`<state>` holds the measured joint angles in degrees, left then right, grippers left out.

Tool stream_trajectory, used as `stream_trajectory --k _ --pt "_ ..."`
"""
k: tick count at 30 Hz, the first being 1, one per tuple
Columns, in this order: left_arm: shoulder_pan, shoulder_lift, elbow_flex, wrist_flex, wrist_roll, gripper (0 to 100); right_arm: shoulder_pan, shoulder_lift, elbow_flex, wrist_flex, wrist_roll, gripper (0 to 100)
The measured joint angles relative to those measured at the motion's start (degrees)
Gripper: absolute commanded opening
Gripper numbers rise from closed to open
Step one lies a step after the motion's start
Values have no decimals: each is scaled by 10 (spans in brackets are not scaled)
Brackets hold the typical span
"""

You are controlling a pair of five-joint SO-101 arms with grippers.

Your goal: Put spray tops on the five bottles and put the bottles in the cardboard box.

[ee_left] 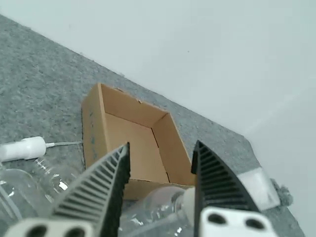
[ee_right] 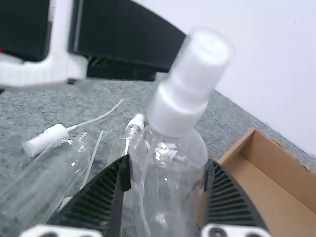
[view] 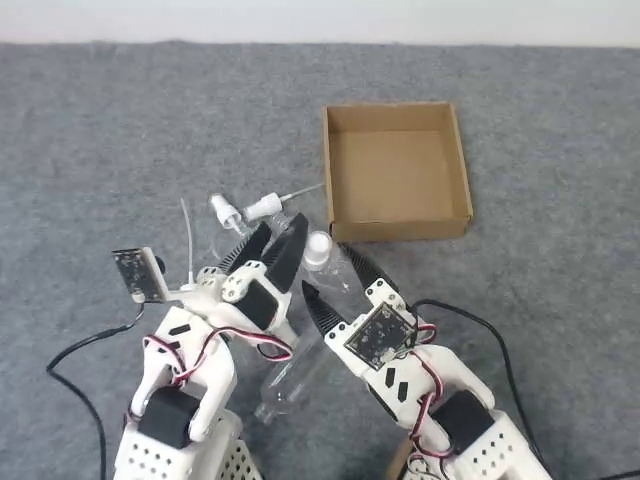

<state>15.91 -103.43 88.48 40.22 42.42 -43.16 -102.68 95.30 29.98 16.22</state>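
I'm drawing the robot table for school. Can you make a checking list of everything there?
Surface: grey fuzzy table cover, lying flat.
Job's things: open brown cardboard box, nothing inside; clear plastic bottle wearing a white spray top; more clear bottles lying between the arms; loose white spray tops on the cover.
Clutter: a white thing and a grey fuzzy thing at the table's edge.
Grippers: right gripper shut on the topped bottle; left gripper open.
Cables: black cables beside both arm bases.
Surroundings: pale wall behind the table.
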Motion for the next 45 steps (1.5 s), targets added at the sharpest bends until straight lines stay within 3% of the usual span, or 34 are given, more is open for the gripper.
stream_trajectory --k 19,36,45 --pt "47 0 25 0 -49 187 29 0 0 0 0 115" --pt "-67 0 25 -25 -49 187 64 0 0 0 0 115" --pt "-81 0 25 -71 -49 187 66 0 0 10 0 114"
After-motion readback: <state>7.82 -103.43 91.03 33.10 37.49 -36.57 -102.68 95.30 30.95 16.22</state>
